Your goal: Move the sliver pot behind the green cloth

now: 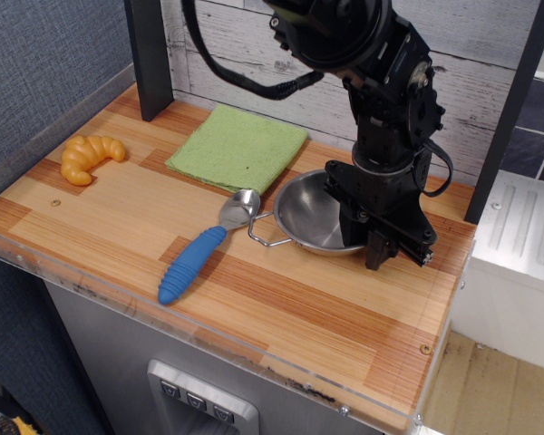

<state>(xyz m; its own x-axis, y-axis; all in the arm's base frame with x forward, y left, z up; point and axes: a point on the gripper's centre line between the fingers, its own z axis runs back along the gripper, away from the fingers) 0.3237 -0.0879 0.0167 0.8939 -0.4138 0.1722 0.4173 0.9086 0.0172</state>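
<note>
The silver pot [305,214] sits on the wooden table right of centre, tilted, with one wire handle [262,232] pointing left toward the spoon. My gripper [366,243] comes down on the pot's right rim, one finger inside the bowl and one outside, closed on the rim. The pot's right handle is hidden behind the gripper. The green cloth [238,147] lies flat at the back, left of the pot and close to the wall.
A blue-handled metal spoon [199,249] lies just left of the pot, its bowl near the handle. An orange croissant toy [89,156] is at the far left. A dark post [150,59] stands at the back left. The white plank wall [254,54] runs behind the cloth.
</note>
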